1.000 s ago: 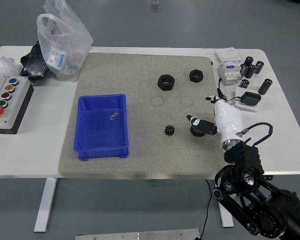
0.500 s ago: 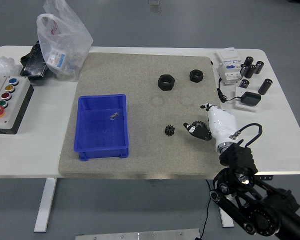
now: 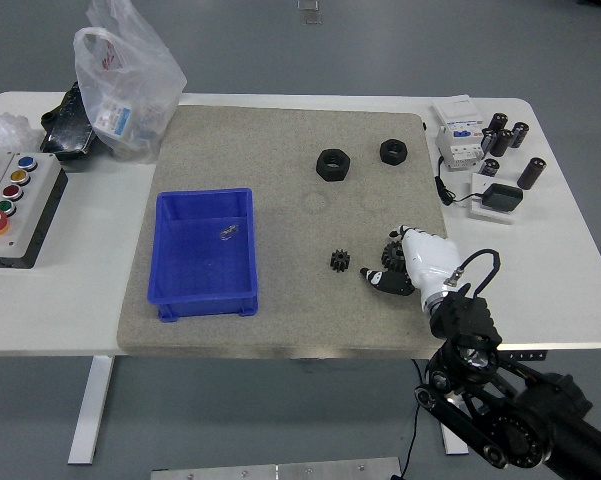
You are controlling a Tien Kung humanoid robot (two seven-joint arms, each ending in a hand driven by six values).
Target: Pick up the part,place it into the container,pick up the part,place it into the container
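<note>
1. Our right hand (image 3: 398,268) has slid left across the grey mat (image 3: 280,330), away from the mat's right edge and a bit nearer its front edge.
2. Its white shell has turned a little: it still reaches from the wrist toward the table's back left, but now looks shorter.
3. The larger black gear (image 3: 392,252) was just left of the fingers a second ago; the hand now covers only its right part, its left half still showing.
4. The dark fingertips (image 3: 372,280) have closed in on the small black gear (image 3: 341,262); they now sit just beside it, not touching.
</note>
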